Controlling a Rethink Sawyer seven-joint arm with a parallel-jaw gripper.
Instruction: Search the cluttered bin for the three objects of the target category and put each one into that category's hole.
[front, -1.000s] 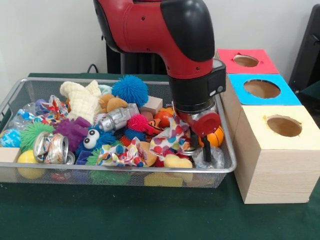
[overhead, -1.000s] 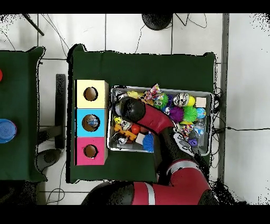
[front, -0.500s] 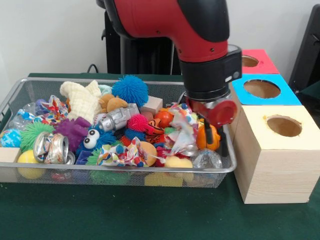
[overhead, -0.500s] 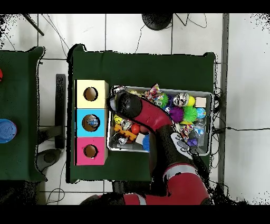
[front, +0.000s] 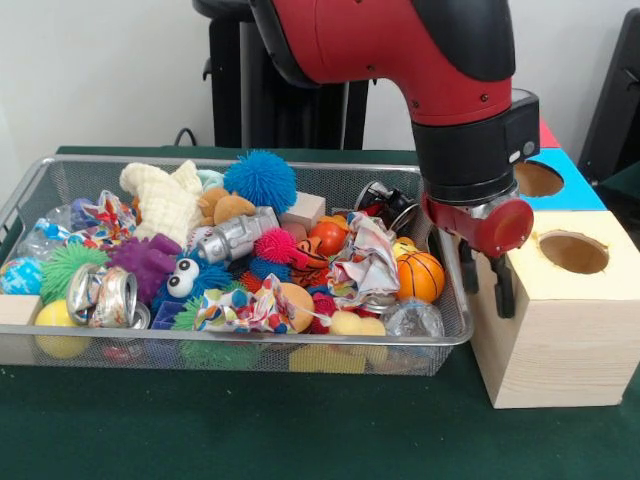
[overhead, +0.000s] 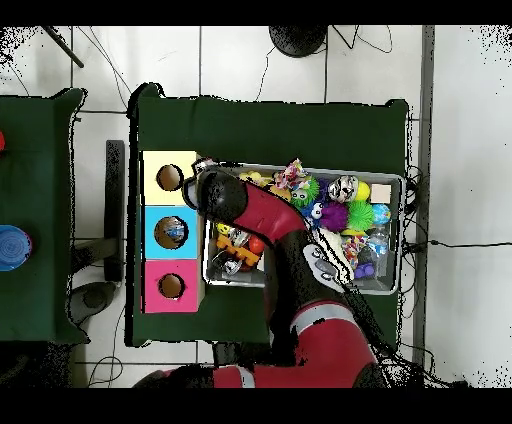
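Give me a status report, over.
Gripper open, empty, between bin rim and yellow box. One bottle in bin's near right corner, in front of orange basketball. Yellow box blocking the gripper.

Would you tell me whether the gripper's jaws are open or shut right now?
Open: the gripper hangs beside the bin, its jaws apart with nothing between them.

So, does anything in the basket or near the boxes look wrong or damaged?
Nothing is spilled. The gripper hangs open and empty between the bin and the yellow box. A crushed can lies at the bin's front, and a clear bottle sits in the near corner.
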